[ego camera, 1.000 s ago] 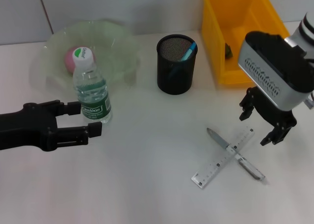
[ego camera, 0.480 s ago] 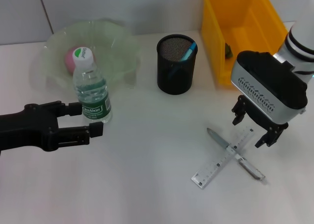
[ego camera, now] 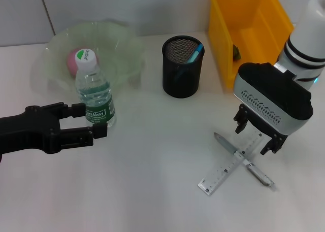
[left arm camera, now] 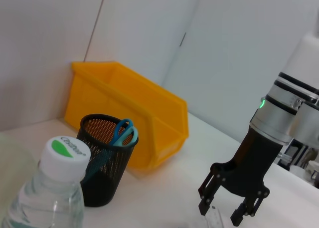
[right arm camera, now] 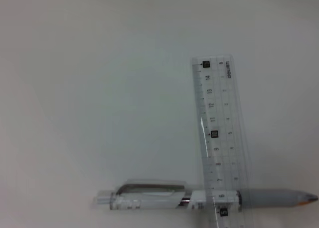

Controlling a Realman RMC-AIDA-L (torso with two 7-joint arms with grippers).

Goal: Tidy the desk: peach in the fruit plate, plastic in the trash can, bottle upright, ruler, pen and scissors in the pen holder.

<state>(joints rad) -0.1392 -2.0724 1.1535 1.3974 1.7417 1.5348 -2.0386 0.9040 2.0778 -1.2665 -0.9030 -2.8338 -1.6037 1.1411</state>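
The ruler (ego camera: 230, 164) and the pen (ego camera: 242, 159) lie crossed on the desk (ego camera: 152, 181) at the right front, ruler on top; both show in the right wrist view, ruler (right arm camera: 219, 138), pen (right arm camera: 199, 199). My right gripper (ego camera: 255, 134) is open just above the ruler's far end; it also shows in the left wrist view (left arm camera: 227, 209). The bottle (ego camera: 94, 96) stands upright by the fruit plate (ego camera: 122, 46), which holds the peach (ego camera: 71, 60). My left gripper (ego camera: 92, 122) is open beside the bottle. The scissors (ego camera: 195, 53) stand in the pen holder (ego camera: 182, 72). The plastic (ego camera: 236, 51) lies in the trash can (ego camera: 244, 24).
The trash can stands at the back right, close behind my right arm. The pen holder stands mid-back between plate and bin. A wall runs along the far edge of the desk.
My right gripper has come down towards the ruler's far end. The left arm and the bottle have not moved.
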